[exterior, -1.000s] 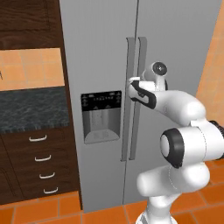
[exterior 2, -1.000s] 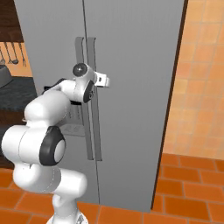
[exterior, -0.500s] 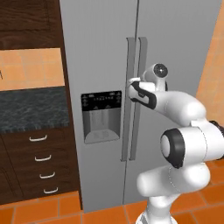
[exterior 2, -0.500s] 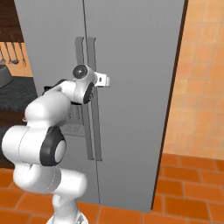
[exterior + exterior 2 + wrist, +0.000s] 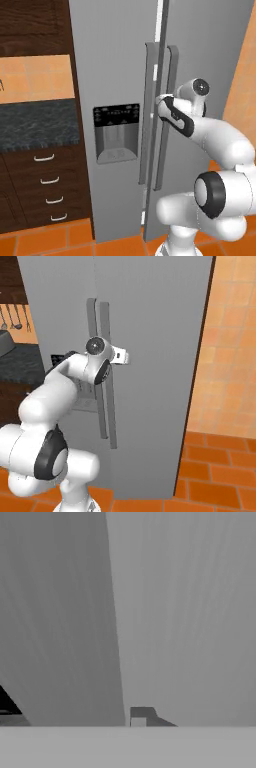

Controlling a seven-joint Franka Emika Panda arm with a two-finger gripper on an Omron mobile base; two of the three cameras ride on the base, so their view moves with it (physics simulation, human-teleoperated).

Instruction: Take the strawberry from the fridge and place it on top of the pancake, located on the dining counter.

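Fridge (image 5: 115, 65) doors stand tall and grey in the left base view, its top cut off; beside them, a black-topped surface (image 5: 35, 125) over drawers. The end effector (image 5: 161, 102) sits at the right door's long handle (image 5: 166, 115), fingertips hidden behind it. From the right base view the end effector (image 5: 121, 357) is clenched around that handle (image 5: 107, 376). Hand view: grey door steel up close, one fingertip (image 5: 141, 714) barely visible.
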